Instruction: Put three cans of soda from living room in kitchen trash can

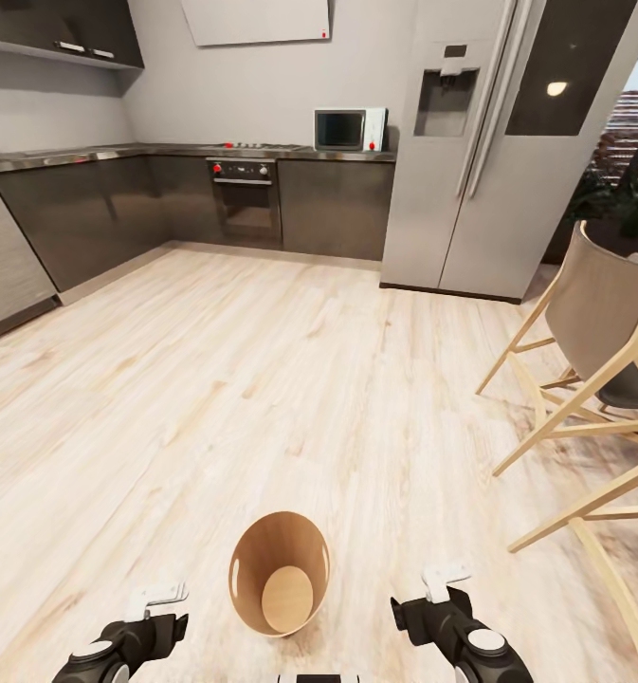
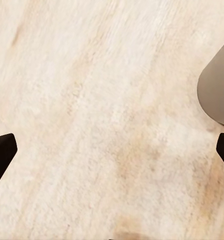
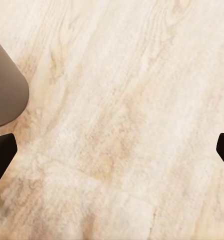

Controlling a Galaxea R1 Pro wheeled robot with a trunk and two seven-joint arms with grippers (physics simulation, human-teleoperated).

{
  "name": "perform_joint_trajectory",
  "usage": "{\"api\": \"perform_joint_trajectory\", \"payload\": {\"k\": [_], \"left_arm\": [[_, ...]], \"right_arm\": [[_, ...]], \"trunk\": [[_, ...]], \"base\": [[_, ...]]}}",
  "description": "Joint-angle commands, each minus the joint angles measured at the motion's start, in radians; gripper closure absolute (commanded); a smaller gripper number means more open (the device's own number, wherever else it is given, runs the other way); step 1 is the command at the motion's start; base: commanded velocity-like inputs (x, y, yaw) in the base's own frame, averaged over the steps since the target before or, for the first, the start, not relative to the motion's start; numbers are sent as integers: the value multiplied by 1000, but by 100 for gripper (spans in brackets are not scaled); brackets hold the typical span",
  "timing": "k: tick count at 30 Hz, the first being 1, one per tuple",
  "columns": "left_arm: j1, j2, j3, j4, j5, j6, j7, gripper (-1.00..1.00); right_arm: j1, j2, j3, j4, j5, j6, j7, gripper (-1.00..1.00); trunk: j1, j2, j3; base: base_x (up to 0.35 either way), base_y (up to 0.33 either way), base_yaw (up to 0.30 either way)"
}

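One room was recorded, the kitchen, with a pale wood floor [image 1: 262, 379] across most of the head view. Dark grey cabinets [image 1: 82, 213] were noted along the far and left walls, and a steel double-door fridge [image 1: 480, 152] stood at the right end of that run. A wooden-framed chair [image 1: 593, 332] was seen at the right edge of the head view. A black built-in oven [image 1: 246, 197] was set among the cabinets, and a small microwave [image 1: 349, 129] rested on the counter beside the fridge. The tash can [image 1: 279, 572] was found upright on the floor, near the bottom of the head view, between the two arms (its brown interior appeared bare). The left gripper [image 2: 112, 150] was held over bare floor with its jaws wide apart and nothing between them. The right gripper [image 3: 112, 150] was likewise spread apart over the floor, holding nothing.
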Motion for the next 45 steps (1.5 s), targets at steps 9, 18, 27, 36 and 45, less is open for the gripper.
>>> {"api": "perform_joint_trajectory", "payload": {"k": [9,18,27,36,45], "left_arm": [[0,0,-1,4,-2,0,1,-100],[0,1,1,8,-2,-2,0,-100],[0,4,3,6,-2,-6,-2,-100],[0,5,3,6,0,-6,-3,-100],[0,5,2,6,-1,-6,-5,-100]], "right_arm": [[0,0,0,1,0,-1,-2,-100],[0,1,0,2,0,0,-3,-100],[0,1,0,2,0,1,-3,-100],[0,0,4,3,0,1,2,-100],[0,2,1,3,0,0,4,-100]], "trunk": [[0,0,0],[0,0,0],[0,0,0],[0,0,-4],[0,0,-9]], "base": [[0,0,0],[0,0,0],[0,0,0],[0,0,91],[0,0,168]]}}
